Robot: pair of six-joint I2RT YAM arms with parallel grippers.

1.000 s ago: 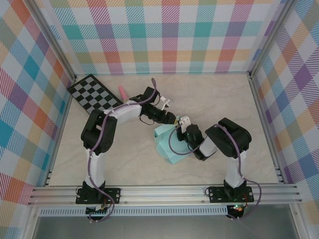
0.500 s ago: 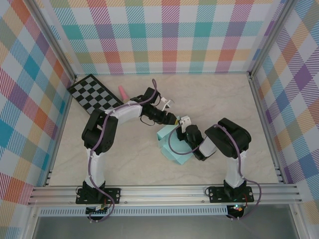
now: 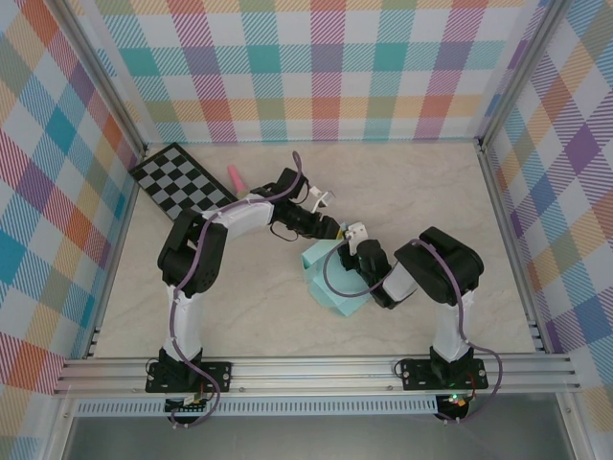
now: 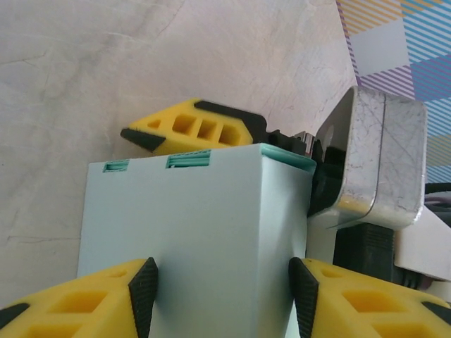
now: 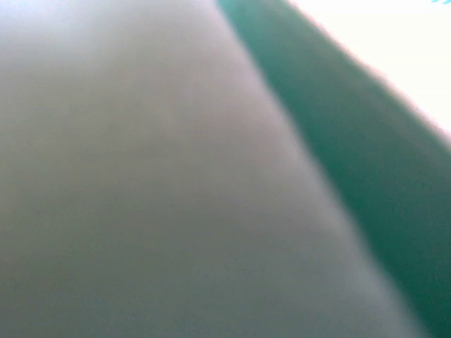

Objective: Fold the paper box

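The paper box (image 3: 335,292) is pale mint card, standing folded up in the middle of the table. In the left wrist view its broad face (image 4: 190,232) spans the gap of my left gripper (image 4: 224,296). Both black pads (image 4: 144,296) lie against that face, which runs on behind both fingers, so the jaws stand apart without clamping it. Seen from above, the left gripper (image 3: 330,230) is at the box's far corner. My right gripper (image 3: 352,241) is at the same corner, one yellow finger (image 4: 190,130) behind the top edge. The blurred card (image 5: 141,176) hides its jaws.
A black-and-white checkerboard (image 3: 182,179) lies at the back left, with a small pink object (image 3: 234,175) beside it. Metal frame rails (image 3: 316,369) run along the near edge, and plaid walls close the other sides. Both arms crowd the table's middle.
The box's far-left corner has shifted a little and stands squarer than a second ago. Both arms have hardly moved.
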